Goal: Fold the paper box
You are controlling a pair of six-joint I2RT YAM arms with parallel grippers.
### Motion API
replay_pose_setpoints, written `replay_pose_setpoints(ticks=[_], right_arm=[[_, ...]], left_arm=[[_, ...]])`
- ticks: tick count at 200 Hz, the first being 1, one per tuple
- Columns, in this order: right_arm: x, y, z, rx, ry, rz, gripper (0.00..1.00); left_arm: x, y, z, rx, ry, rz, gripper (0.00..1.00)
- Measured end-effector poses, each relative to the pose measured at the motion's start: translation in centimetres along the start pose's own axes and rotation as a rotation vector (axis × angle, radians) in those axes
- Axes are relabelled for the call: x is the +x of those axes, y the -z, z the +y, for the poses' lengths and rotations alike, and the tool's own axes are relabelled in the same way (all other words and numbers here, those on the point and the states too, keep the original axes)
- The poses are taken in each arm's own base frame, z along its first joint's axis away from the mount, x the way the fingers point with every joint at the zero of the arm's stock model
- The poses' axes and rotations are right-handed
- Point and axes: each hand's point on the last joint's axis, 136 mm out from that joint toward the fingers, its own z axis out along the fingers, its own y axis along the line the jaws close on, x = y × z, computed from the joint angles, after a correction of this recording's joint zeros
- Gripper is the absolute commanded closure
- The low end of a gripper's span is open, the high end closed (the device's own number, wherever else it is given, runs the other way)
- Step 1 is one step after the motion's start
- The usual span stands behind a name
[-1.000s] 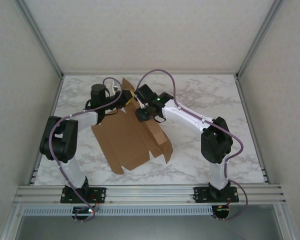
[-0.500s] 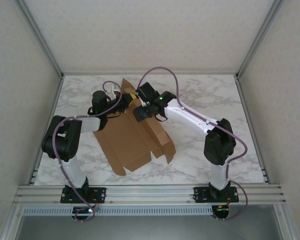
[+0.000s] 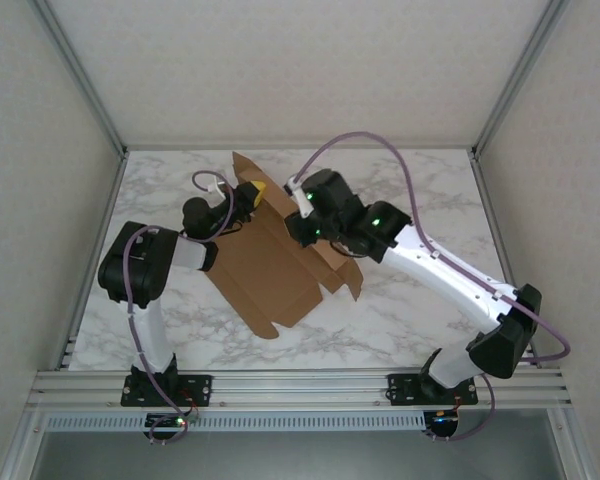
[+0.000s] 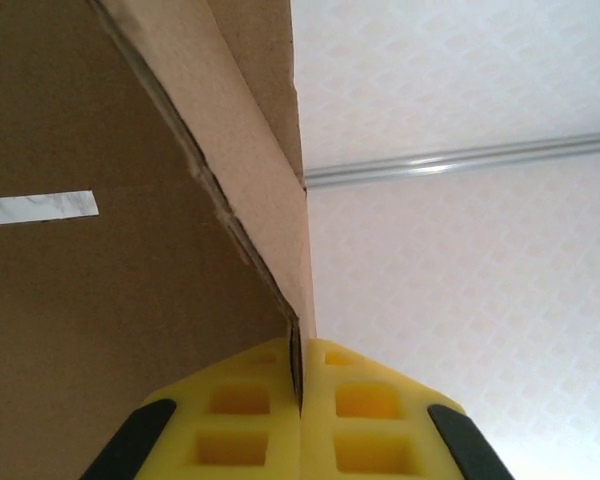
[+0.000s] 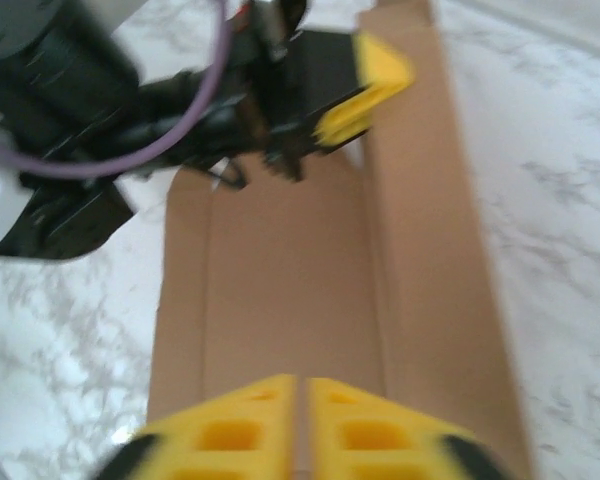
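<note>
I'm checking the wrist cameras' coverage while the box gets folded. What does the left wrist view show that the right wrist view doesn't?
Left wrist view: the left pincer shut on a box flap edge, close up; a slit through the cardboard; a metal rail. Right wrist view: the right pincer shut, the box's creased panel beyond it; the marble table; a purple cable; the left pincer from outside, at the far flap. Both: brown cardboard and yellow fingers pressed together.

The paper box (image 3: 270, 275) lies on the table (image 3: 410, 330). The left gripper (image 3: 254, 192) is at its far edge, the right gripper (image 3: 296, 228) above its right side.
</note>
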Motion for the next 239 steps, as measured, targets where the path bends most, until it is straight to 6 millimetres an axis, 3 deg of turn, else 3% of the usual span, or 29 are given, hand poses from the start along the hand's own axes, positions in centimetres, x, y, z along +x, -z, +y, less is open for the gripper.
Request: replay_pose_setpoints(ticks=[28, 61, 85, 106, 151, 177, 239], right_arm=[[4.4, -3.3, 3.5, -0.039, 0.099, 0.123, 1.00], [10.8, -9.2, 6.9, -0.022, 0.226, 0.310, 1.00], [15.4, -12.2, 7.4, -0.003, 0.271, 0.421, 1.00], [17.9, -14.0, 6.6, 0.035, 0.280, 0.481, 1.00], [21.4, -15.8, 5.2, 0.089, 0.269, 0.530, 1.00], [21.4, -16.0, 4.9, 0.107, 0.254, 0.508, 1.00], [21.2, -16.3, 3.8, 0.140, 0.199, 0.455, 1.00]], left_arm=[[-0.9, 0.0, 0.4, -0.007, 0.014, -0.054, 1.00], [-1.6, 0.1, 1.1, -0.051, -0.002, -0.094, 1.00], [-1.8, 0.3, 1.5, -0.113, -0.029, -0.107, 1.00], [-1.9, 0.6, 1.3, -0.161, -0.061, -0.116, 1.00], [-2.1, 1.5, 1.1, -0.253, -0.112, -0.137, 1.00], [-2.2, 1.9, 1.8, -0.303, -0.110, -0.145, 1.00], [-2.2, 3.8, 1.0, -0.427, -0.182, -0.164, 1.00]])
